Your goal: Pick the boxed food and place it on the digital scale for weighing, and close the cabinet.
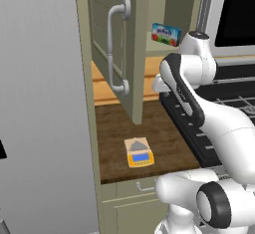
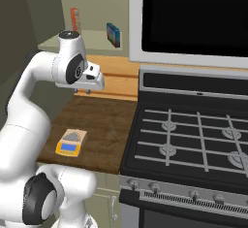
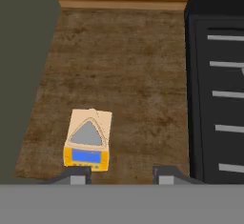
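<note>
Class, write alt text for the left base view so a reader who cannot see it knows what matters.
A yellow digital scale sits bare on a dark wooden counter beside a black stove. Above, the green cabinet door stands open, with the blue boxed food still on the shelf inside. The white robot arm rises at right.

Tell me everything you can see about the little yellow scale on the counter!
The digital scale is a small yellow-orange box with a grey weighing plate on a pale top and a blue screen at its front. It looks like plastic. It lies flat on the dark wooden counter, near the front edge, left of the black stove. Nothing rests on its plate and nothing touches it but the counter.
</note>
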Controlling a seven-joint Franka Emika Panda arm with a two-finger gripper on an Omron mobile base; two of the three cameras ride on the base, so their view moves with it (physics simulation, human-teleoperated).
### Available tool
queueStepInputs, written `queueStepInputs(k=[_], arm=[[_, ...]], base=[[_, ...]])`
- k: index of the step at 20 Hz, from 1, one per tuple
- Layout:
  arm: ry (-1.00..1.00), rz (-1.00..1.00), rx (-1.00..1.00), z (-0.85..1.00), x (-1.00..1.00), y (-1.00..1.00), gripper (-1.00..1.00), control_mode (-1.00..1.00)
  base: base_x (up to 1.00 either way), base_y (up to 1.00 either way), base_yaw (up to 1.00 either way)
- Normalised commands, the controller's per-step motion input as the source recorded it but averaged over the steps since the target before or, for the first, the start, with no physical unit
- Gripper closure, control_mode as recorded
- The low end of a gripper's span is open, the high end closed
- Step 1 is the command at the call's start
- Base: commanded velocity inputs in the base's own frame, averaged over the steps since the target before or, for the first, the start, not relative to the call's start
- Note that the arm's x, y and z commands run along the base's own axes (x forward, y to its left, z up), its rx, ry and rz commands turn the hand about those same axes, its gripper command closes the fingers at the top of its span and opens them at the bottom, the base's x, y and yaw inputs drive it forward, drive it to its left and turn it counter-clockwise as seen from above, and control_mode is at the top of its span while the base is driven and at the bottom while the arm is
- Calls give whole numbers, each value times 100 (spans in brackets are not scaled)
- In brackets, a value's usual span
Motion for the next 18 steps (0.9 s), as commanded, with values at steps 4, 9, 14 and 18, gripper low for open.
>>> queueStepInputs(k=[4, 9, 14, 18], arm=[[-3, 0, 0, 0, -26, 0, -100, -100], [-16, 0, 0, 24, -37, 0, -100, -100], [-3, 1, 0, 54, -37, -1, -100, -100], [0, 0, 0, 37, -22, -1, -100, -100]], base=[[0, 0, 0], [0, 0, 0], [0, 0, 0], [0, 0, 0]])
